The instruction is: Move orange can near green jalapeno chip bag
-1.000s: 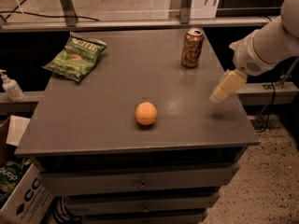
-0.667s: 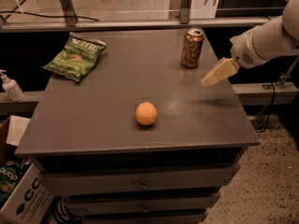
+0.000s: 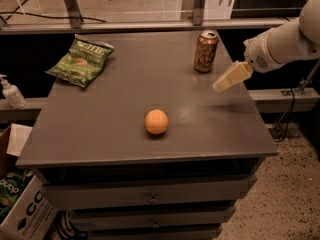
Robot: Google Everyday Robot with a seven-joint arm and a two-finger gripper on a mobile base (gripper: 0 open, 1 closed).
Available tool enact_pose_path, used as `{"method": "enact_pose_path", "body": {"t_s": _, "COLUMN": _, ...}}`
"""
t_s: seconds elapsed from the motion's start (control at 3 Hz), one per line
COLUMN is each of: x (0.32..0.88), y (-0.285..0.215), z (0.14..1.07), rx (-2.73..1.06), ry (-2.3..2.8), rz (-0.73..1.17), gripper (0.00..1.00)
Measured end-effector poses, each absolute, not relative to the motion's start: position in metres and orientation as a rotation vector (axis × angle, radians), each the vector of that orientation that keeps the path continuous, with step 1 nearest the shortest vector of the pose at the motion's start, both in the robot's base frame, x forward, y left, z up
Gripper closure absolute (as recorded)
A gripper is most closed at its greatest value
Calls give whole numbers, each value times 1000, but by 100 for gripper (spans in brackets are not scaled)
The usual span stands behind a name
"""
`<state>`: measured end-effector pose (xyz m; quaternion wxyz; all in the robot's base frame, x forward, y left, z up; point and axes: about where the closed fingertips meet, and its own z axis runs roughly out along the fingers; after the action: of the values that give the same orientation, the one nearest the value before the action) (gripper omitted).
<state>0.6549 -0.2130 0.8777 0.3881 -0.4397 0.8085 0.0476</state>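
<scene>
Camera view shows my gripper (image 3: 223, 83) hanging above the surface (image 3: 125, 89); whether it is open or closed I cannot tell. Just beside its tip, untouched, the orange can (image 3: 206, 51) stands upright. I judge it light, stiff but dentable and slick, best taken across mid-body. Well apart, far across, lies the green jalapeno chip bag (image 3: 80, 61)

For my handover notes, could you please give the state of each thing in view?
orange can: upright, unheld, far right of table.
green jalapeno chip bag: lying flat, far left corner.
orange ball: resting near table's front middle.
gripper: hovering right of the can, not touching it.
pump bottle: upright on the left ledge.
drawers: shut.
</scene>
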Motion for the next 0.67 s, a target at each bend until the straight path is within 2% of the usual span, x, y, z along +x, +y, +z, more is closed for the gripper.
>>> {"method": "enact_pose_path", "body": {"t_s": 0.67, "x": 671, "y": -206, "z": 867, "rx": -1021, "ry": 1913, "rz": 235, "gripper": 0}}
